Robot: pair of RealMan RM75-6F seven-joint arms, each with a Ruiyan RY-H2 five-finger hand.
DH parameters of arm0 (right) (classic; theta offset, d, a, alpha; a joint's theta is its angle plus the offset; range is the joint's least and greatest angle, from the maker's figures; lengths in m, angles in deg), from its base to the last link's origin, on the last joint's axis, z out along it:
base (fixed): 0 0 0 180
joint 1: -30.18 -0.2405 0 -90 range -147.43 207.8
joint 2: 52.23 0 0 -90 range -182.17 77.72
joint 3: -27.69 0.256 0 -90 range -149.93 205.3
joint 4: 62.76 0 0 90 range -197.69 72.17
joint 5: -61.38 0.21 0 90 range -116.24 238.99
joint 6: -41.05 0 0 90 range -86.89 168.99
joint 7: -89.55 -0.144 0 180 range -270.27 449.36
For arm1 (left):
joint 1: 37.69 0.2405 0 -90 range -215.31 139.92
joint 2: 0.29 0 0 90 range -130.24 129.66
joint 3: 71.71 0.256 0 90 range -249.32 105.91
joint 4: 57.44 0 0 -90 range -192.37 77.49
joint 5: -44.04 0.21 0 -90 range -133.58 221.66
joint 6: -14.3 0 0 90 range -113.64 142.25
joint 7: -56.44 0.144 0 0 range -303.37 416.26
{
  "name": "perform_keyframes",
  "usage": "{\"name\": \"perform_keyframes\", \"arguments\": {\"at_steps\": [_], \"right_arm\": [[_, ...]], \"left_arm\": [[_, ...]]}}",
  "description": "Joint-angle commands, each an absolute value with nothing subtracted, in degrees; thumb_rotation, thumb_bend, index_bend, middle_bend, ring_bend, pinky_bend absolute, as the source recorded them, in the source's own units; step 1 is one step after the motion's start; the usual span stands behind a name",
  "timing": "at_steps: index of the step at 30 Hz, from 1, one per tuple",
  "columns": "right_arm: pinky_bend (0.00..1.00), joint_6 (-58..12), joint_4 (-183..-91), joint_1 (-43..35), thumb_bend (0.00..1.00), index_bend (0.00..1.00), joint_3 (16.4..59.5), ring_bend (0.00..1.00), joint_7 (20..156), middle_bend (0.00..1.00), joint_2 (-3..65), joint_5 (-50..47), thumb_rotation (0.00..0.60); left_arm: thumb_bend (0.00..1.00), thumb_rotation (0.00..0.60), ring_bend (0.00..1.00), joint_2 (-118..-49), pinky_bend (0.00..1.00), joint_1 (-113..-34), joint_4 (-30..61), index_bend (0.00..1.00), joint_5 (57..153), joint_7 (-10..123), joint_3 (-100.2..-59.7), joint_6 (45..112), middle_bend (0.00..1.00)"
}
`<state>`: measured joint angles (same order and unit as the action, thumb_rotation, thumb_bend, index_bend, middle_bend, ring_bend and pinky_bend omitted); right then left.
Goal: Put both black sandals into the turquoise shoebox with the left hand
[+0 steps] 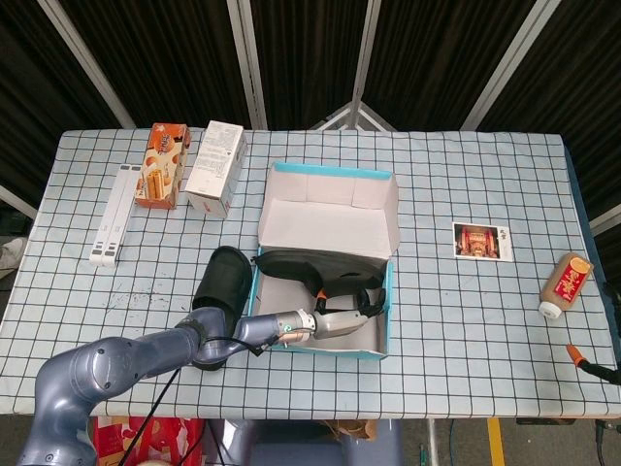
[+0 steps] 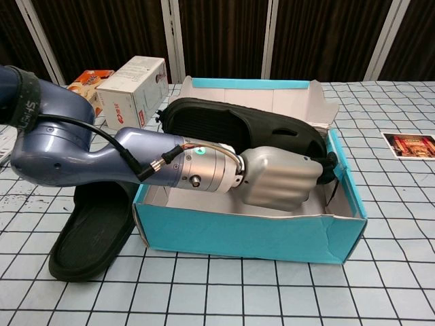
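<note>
The turquoise shoebox (image 1: pixel 386 296) (image 2: pixel 238 234) stands open at mid-table, lid flap up at the back. One black sandal (image 1: pixel 315 264) (image 2: pixel 238 125) lies tilted inside it, open top facing me, its left end over the box's left wall. My left hand (image 1: pixel 340 320) (image 2: pixel 279 180) reaches into the box from the left and grips this sandal's right end, fingers curled around the strap. The second black sandal (image 1: pixel 219 291) (image 2: pixel 92 227) lies flat on the table just left of the box, partly under my forearm. My right hand shows only at the head view's right edge.
Two cartons (image 1: pixel 215 167) (image 1: pixel 161 164) and a white flat device (image 1: pixel 109 216) sit at the back left. A photo card (image 1: pixel 481 241) lies right of the box; a small bottle (image 1: pixel 565 283) rests near the right edge.
</note>
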<state>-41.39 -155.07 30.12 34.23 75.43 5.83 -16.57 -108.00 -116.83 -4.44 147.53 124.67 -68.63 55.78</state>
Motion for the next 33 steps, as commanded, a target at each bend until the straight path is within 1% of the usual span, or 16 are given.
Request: {"name": "perform_keyframes", "arguments": {"at_steps": [1, 5, 11, 14, 24, 28, 33], "right_arm": [[0.23, -41.25, -155.06, 30.07, 0.23, 0.09, 34.19, 0.20, 75.39, 0.17, 5.84, -16.58, 0.600], [0.23, -41.04, -155.04, 29.95, 0.23, 0.09, 34.20, 0.20, 75.65, 0.17, 5.89, -16.49, 0.600], [0.23, -40.95, -155.00, 29.90, 0.23, 0.09, 34.21, 0.20, 75.67, 0.17, 5.91, -16.42, 0.600], [0.23, -40.99, -154.92, 29.90, 0.23, 0.09, 34.22, 0.20, 75.59, 0.17, 5.94, -16.47, 0.600], [0.23, -40.52, -154.83, 29.70, 0.23, 0.10, 34.11, 0.20, 75.55, 0.17, 5.93, -16.50, 0.600], [0.23, -40.46, -154.77, 29.67, 0.23, 0.11, 34.12, 0.20, 75.58, 0.17, 5.99, -16.41, 0.600], [0.23, -40.38, -154.81, 29.63, 0.23, 0.11, 34.13, 0.20, 75.52, 0.17, 5.95, -16.38, 0.600]], "left_arm": [[0.46, 0.600, 0.13, -109.29, 0.18, -116.80, -6.75, 0.51, 147.84, 123.23, -68.44, 55.01, 0.50], [0.46, 0.600, 0.13, -110.14, 0.18, -115.81, -8.06, 0.51, 148.42, 122.28, -67.82, 55.74, 0.50], [0.46, 0.600, 0.13, -112.00, 0.18, -115.46, -10.85, 0.50, 148.81, 120.58, -67.99, 55.99, 0.50], [0.46, 0.600, 0.13, -112.86, 0.18, -115.27, -12.13, 0.49, 149.31, 119.59, -68.05, 57.14, 0.50], [0.48, 0.600, 0.14, -117.53, 0.20, -113.49, -19.07, 0.49, 149.66, 112.99, -68.06, 61.23, 0.50], [0.49, 0.600, 0.14, -119.00, 0.20, -113.06, -21.96, 0.49, 149.91, 110.69, -67.66, 62.09, 0.50], [0.49, 0.600, 0.14, -120.33, 0.20, -112.64, -24.90, 0.49, 149.41, 109.92, -68.13, 62.58, 0.50]]}}
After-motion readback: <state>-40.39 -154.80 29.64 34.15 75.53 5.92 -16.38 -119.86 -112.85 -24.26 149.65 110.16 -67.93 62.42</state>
